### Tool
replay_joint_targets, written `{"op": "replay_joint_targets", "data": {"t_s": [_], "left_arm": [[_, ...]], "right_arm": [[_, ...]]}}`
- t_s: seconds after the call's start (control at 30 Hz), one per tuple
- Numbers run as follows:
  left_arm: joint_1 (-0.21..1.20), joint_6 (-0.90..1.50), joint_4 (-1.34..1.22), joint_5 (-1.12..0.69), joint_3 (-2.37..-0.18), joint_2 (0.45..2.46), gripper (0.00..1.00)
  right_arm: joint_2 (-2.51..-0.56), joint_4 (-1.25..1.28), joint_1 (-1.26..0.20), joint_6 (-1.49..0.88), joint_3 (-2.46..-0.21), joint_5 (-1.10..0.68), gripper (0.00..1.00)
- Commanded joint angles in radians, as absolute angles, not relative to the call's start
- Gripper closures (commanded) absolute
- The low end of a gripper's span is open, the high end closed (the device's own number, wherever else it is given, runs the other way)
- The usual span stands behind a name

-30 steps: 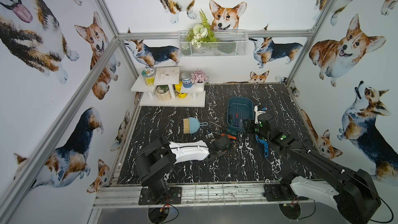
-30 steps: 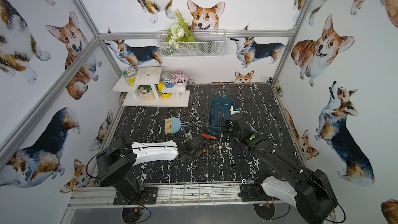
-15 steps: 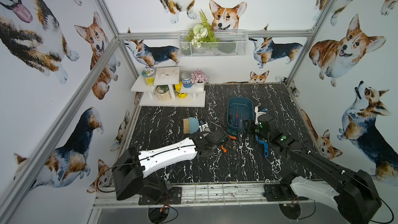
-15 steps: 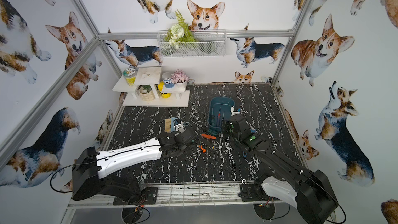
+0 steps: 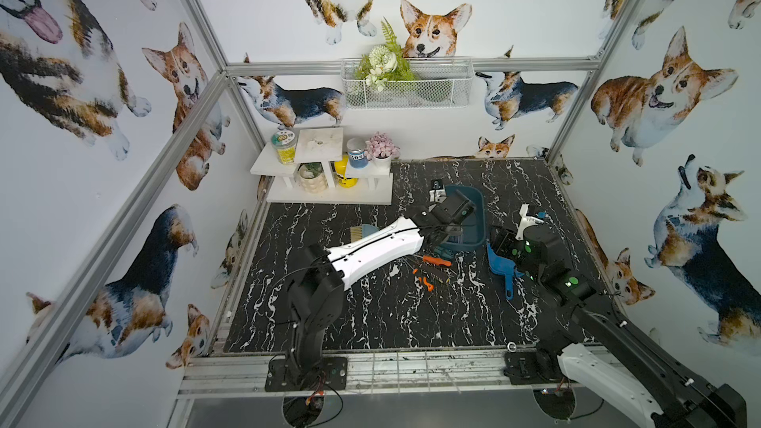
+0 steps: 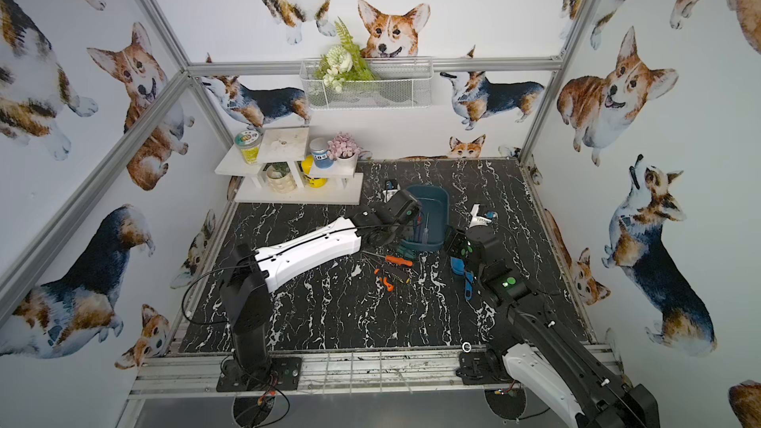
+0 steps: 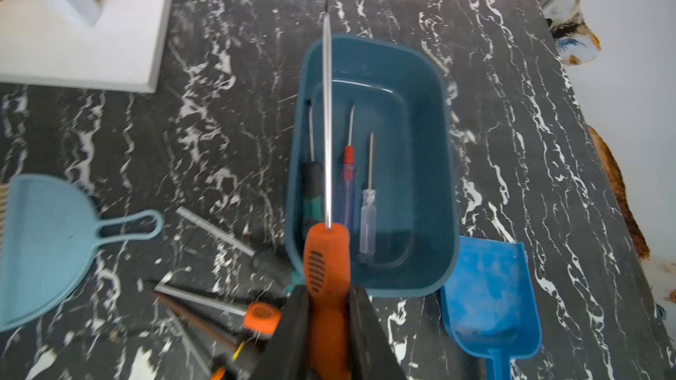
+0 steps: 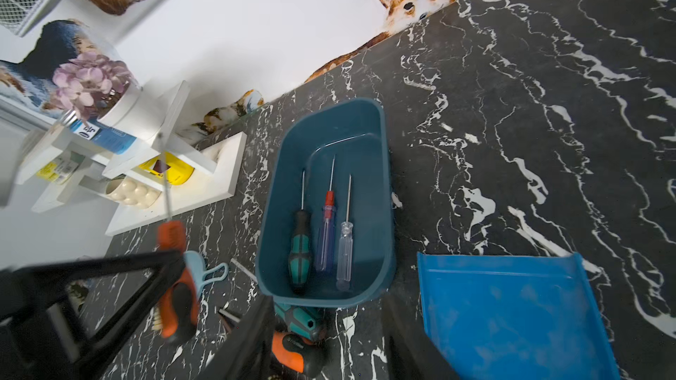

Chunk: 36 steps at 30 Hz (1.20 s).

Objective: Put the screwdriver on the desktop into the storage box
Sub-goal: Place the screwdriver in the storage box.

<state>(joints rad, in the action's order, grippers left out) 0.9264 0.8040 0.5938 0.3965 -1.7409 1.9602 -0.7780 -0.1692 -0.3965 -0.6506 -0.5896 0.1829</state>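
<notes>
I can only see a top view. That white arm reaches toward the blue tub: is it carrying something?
Observer: Yes. The left wrist view shows the left end effector shut on an orange-handled screwdriver, close to the storage box.
Operator: Is the tub empty?
Observer: No. Three screwdrivers lie side by side in it: a green-and-black one, a blue one, a clear one.
Operator: And the other arm?
Observer: The right end effector is open, beside the storage box, by the blue dustpan.

The desktop (image 5: 370, 314) carries storage box (image 5: 477, 220), dustpan (image 5: 500, 261), loose screwdrivers (image 5: 436, 260).
</notes>
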Motion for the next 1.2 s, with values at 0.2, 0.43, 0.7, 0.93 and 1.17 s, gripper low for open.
{"op": "replay_joint_targets", "data": {"t_s": [0.2, 0.43, 0.7, 0.93, 1.17], "left_arm": [[0.89, 0.609, 0.827, 0.369, -2.201, 2.362, 0.88], [0.89, 0.614, 0.905, 0.36, -2.339, 2.495, 0.88], [0.885, 0.639, 0.924, 0.364, -2.355, 2.557, 0.67], [0.886, 0.667, 0.959, 0.373, -2.444, 2.546, 0.48], [0.886, 0.723, 0.909, 0.42, -2.391, 2.346, 0.48]], "right_arm": [[-0.732, -0.267, -0.39, -0.659, -0.589, 0.209, 0.47], [-0.744, -0.263, -0.388, -0.658, -0.584, 0.216, 0.47], [-0.747, -0.255, -0.388, -0.657, -0.575, 0.219, 0.46], [-0.749, -0.264, -0.388, -0.663, -0.584, 0.238, 0.43], [-0.793, -0.202, -0.388, -0.621, -0.6, 0.153, 0.44]]}}
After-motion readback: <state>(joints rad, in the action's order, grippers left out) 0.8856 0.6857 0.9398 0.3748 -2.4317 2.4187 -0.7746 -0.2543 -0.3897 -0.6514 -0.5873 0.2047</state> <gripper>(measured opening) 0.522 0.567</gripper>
